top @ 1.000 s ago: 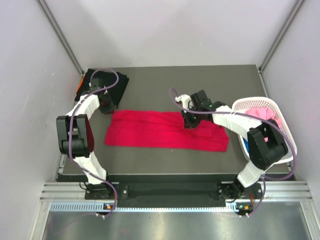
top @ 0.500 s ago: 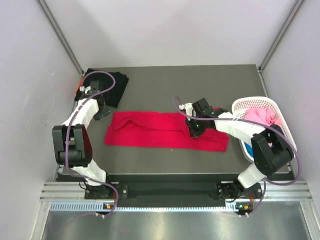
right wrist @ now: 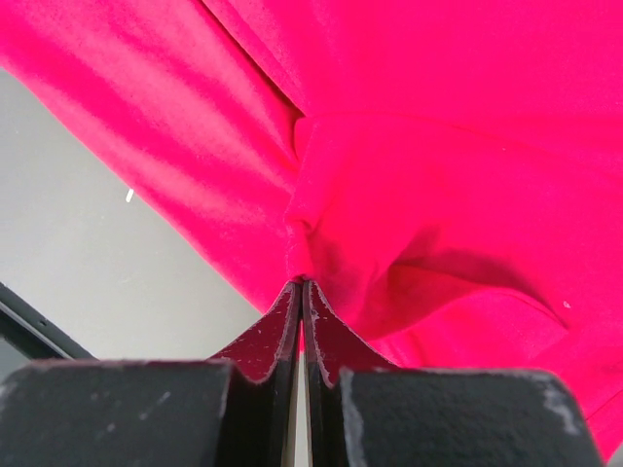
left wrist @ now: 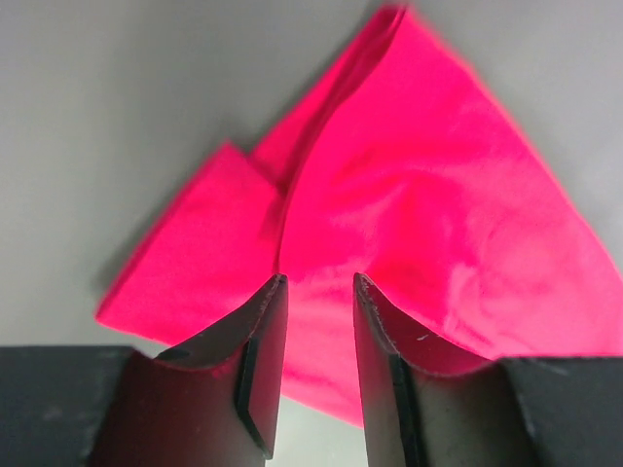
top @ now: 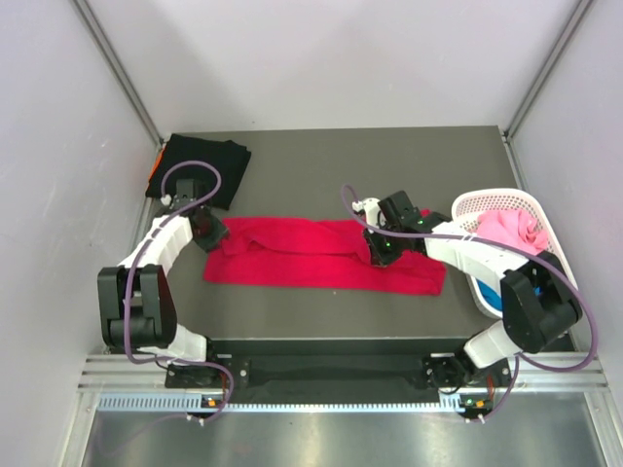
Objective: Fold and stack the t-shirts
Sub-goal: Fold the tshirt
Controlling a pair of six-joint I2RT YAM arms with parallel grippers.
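Currently, the red t-shirt (top: pixel 311 258) is being pinched by the closed right fingers (right wrist: pixel 277 336); the left fingers (left wrist: pixel 258 350), apart, should be seated over both cloth layers before closing.

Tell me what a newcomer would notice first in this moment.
A bright red t-shirt lies as a long band across the middle of the table. The right gripper is pinched shut on its right part; the left gripper hangs open over its left end. A white basket holding pink cloth stands at the right edge.
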